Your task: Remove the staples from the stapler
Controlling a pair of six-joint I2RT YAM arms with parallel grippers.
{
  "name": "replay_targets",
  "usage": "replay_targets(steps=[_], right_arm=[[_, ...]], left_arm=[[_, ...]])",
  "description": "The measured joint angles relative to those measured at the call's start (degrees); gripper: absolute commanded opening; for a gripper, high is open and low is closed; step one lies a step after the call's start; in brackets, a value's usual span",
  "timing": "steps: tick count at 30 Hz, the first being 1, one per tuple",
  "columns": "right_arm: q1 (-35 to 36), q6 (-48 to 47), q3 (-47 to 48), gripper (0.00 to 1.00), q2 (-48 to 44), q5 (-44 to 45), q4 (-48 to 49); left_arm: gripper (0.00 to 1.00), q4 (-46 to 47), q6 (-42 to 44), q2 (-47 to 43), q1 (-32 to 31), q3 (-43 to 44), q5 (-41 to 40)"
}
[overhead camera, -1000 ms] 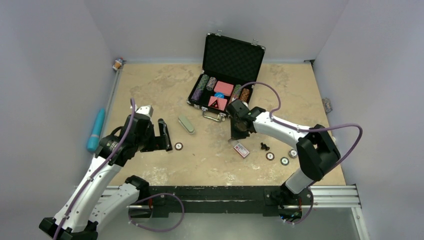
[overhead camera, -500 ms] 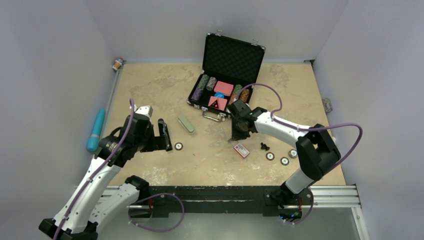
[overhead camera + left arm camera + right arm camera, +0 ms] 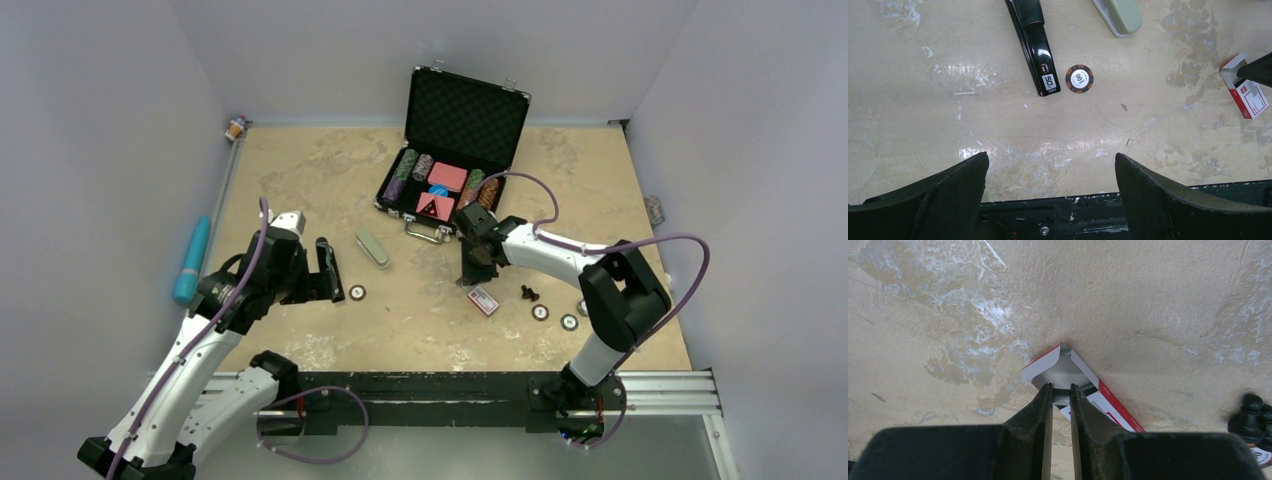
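Note:
The black stapler (image 3: pixel 328 268) lies on the table, left of centre, next to a poker chip (image 3: pixel 357 292). In the left wrist view the stapler (image 3: pixel 1035 45) lies well ahead of my left gripper (image 3: pixel 1050 157). That gripper is open and holds nothing. My right gripper (image 3: pixel 1061 390) points down at the open end of a red-and-white box (image 3: pixel 1098 395). Its fingers are pinched on a short grey strip of staples (image 3: pixel 1061 397) at the box mouth. From above, the right gripper (image 3: pixel 470 278) stands just over this box (image 3: pixel 483 300).
A pale grey-green bar (image 3: pixel 373 250) lies right of the stapler. An open black case (image 3: pixel 455 150) with chips and cards stands at the back. A black pawn (image 3: pixel 529 293) and loose chips (image 3: pixel 541 312) lie to the right. A blue tube (image 3: pixel 192 260) lies at the left wall.
The right arm's elbow has swung left, while its gripper stays at the box mouth. The left arm and the stapler have not moved.

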Motion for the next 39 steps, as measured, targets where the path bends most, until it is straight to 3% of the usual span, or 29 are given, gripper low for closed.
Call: replay_targets(steps=[3, 9, 11, 19, 24, 31, 33, 39], right_arm=[[0.00, 0.00, 0.00, 0.24, 0.02, 0.20, 0.11], [-0.11, -0.22, 0.00, 0.59, 0.00, 0.44, -0.09], [-0.11, -0.46, 0.00, 0.63, 0.00, 0.50, -0.26], [-0.11, -1.53, 1.22, 0.65, -2.27, 1.51, -3.17], [-0.15, -2.19, 5.09, 0.71, -9.86, 3.96, -7.15], [-3.69, -2.12, 6.12, 0.74, -18.58, 6.54, -10.67], [-5.38, -2.12, 6.12, 0.75, -19.58, 6.73, -11.28], [-6.95, -2.54, 7.28, 0.75, -21.64, 6.82, -12.72]], left_arm=[[1.00, 0.00, 0.00, 0.00, 0.00, 0.00, 0.00], [0.99, 0.00, 0.02, 0.04, 0.00, 0.00, 0.00], [1.00, 0.00, 0.00, 0.09, 0.00, 0.00, 0.00], [1.00, 0.00, 0.00, 0.81, 0.00, 0.00, 0.00], [1.00, 0.44, 0.39, 1.62, 0.00, -0.13, 0.39], [0.98, 5.75, 4.37, 9.27, -1.60, -0.28, 3.10], [0.86, 8.63, 4.98, 12.11, -4.11, -0.28, 4.17], [0.74, 16.98, 6.16, 25.07, -12.22, 2.64, 9.18]])
